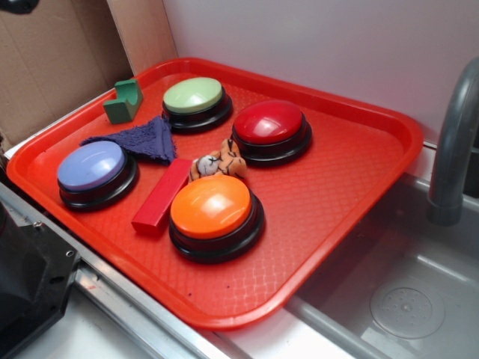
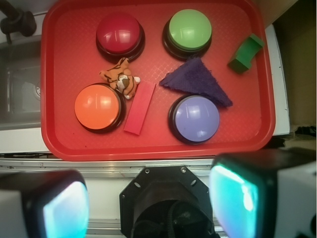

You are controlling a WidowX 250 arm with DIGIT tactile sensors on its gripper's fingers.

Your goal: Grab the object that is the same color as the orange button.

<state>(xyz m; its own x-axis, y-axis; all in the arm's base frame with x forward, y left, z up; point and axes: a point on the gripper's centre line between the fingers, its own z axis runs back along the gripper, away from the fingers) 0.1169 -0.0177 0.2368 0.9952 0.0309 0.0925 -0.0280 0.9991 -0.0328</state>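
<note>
My end effector (image 2: 148,208) hangs high over the near edge of the tray (image 2: 54,129), its two fingers (image 2: 59,208) spread wide and holding nothing; the tiger toy (image 2: 120,78) lies well ahead, touching the far rim of the orange button (image 2: 97,107); its long axis runs diagonally, its whitish face toward the red block (image 2: 139,108) just beside it; the red button (image 2: 119,33) sits just beyond the toy; bare tray opens to the side between the toy and the tray rim nearest the sink (image 2: 20,84); the purple cloth (image 2: 197,80), green button (image 2: 189,30), lilac button (image 2: 196,118) and green block (image 2: 245,52) crowd the opposite half.
</note>
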